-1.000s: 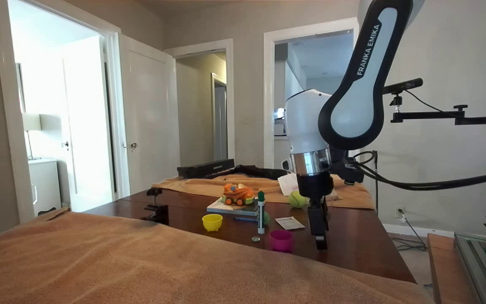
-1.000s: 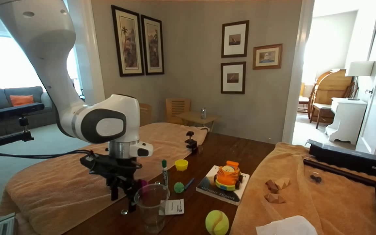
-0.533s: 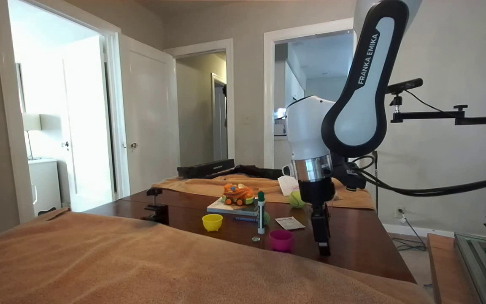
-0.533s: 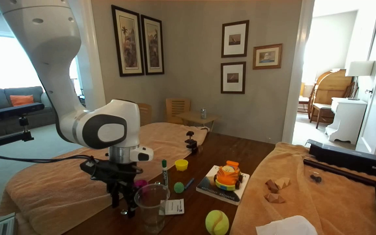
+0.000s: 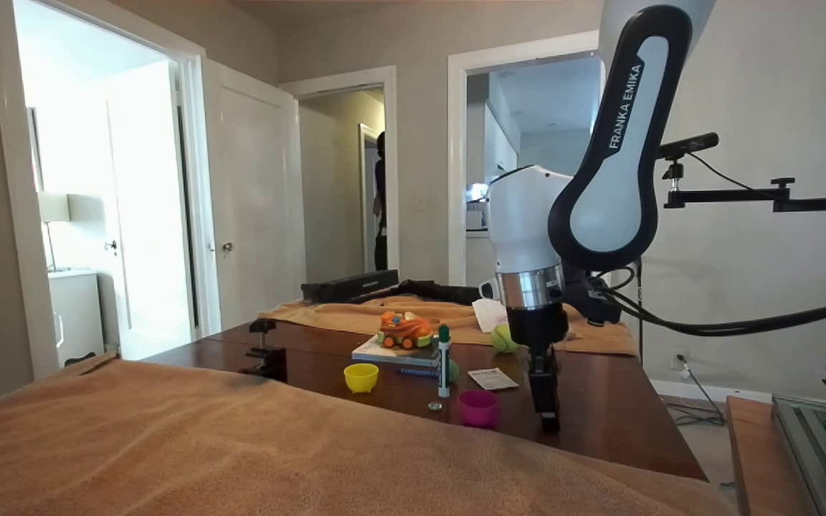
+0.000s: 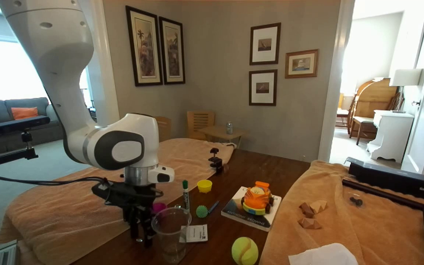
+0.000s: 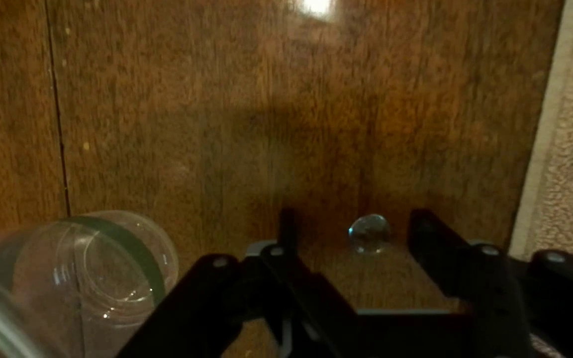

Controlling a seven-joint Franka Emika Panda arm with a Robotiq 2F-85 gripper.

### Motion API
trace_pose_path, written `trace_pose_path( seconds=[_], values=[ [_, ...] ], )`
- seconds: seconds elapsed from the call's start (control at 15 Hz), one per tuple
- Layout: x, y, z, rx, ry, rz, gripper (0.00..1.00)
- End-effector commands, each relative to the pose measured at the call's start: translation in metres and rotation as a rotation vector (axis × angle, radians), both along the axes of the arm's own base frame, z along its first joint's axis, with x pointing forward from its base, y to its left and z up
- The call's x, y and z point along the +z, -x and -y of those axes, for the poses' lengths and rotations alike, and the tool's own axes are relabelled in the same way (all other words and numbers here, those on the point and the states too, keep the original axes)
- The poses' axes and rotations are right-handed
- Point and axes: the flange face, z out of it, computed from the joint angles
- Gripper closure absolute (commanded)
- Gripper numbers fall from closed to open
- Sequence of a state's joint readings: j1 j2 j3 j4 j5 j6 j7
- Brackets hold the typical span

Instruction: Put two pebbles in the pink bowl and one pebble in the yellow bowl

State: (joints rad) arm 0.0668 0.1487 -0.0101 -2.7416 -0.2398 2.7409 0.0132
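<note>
In the wrist view a clear glassy pebble [image 7: 369,233] lies on the wood between the fingers of my gripper [image 7: 353,221]. The jaws stand partly open, with a gap on both sides of the pebble, wider on the left. In an exterior view the fingertips [image 6: 148,241] are low at the tabletop, with the pebble's glint between them. A second clear pebble [image 5: 434,405] rests on the table, left of the pink bowl [image 5: 479,410]. The yellow bowl [image 5: 361,378] stands farther left. I cannot see what either bowl holds.
A clear plastic cup [image 7: 117,268] stands close beside my gripper. A green-capped marker [image 5: 444,365] stands upright near the pink bowl. Around are a paper card [image 6: 196,233], a spiky green ball [image 6: 201,211], a tennis ball [image 6: 244,251] and a toy car [image 6: 258,198] on a book.
My gripper has come down slightly over the last second, and its fingers have drawn closer together around the pebble. Bowls and pebbles have not moved. A person appears in the far doorway.
</note>
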Motion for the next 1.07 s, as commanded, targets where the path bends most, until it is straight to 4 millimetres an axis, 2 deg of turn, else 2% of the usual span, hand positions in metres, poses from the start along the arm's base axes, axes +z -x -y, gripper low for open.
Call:
trace_pose_path(
  seconds=[0.0,0.27,0.4,0.67,0.93,1.0],
  values=[
    [-0.003,-0.004,-0.006,0.012,0.013,0.017,0.62],
    [-0.002,-0.006,-0.005,0.01,0.015,0.023,0.98],
    [-0.002,-0.007,-0.007,0.016,0.014,0.026,0.94],
    [0.007,-0.002,-0.015,0.023,0.001,0.023,0.95],
    [0.03,0.011,-0.042,0.056,-0.038,0.014,0.95],
    [0.035,0.001,-0.052,0.063,-0.057,0.01,0.95]
  ],
)
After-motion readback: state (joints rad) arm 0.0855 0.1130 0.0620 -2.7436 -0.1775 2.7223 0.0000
